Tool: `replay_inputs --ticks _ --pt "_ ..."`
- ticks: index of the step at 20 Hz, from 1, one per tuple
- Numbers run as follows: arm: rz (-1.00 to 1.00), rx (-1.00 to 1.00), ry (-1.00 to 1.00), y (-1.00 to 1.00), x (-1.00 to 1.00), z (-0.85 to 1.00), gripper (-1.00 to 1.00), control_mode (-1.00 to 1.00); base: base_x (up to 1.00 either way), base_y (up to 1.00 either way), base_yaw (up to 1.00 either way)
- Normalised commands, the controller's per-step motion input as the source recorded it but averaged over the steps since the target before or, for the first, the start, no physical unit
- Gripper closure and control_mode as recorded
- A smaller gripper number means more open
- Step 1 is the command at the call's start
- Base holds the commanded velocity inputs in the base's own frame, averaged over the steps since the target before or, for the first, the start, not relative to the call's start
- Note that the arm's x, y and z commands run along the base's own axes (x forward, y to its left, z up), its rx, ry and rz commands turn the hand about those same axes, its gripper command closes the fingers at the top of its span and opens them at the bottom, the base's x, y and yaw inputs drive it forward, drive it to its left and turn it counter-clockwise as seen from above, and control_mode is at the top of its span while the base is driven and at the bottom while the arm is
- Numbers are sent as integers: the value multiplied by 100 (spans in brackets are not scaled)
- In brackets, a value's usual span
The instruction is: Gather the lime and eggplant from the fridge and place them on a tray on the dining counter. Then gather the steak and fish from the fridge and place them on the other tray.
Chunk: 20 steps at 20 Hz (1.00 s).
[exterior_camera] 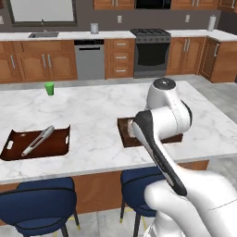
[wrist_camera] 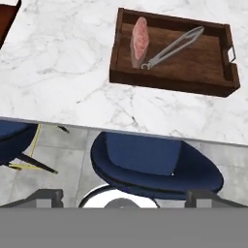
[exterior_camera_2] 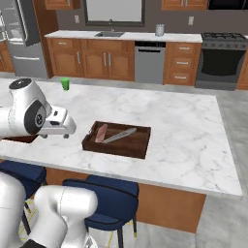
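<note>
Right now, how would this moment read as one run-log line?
gripper: open, holding nothing, above a blue stool | tray: holds steak and metal tongs | other tray: tongs | location: dining counter

Pink steak (wrist_camera: 140, 41); red-brown tray (wrist_camera: 193, 80); grey-veined white dining counter (wrist_camera: 63, 72); blue stool (wrist_camera: 155, 164).

Two base views facing the dining counter (exterior_camera: 92, 106); hand view overhead, sharing the steak tray (exterior_camera_2: 116, 144).
</note>
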Motion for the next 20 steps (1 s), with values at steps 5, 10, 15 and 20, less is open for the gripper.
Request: replay_inputs --ticks 5,10,15,20 --pt "19 0 -16 -2 -62 8 -100 -100 0 0 0" --pt "0 0 -4 0 -11 0 -100 -100 0 0 0" --pt "0 0 0 1 -5 -2 -100 100 -39 34 0" --pt "0 0 0 0 0 0 -100 100 -76 99 1"
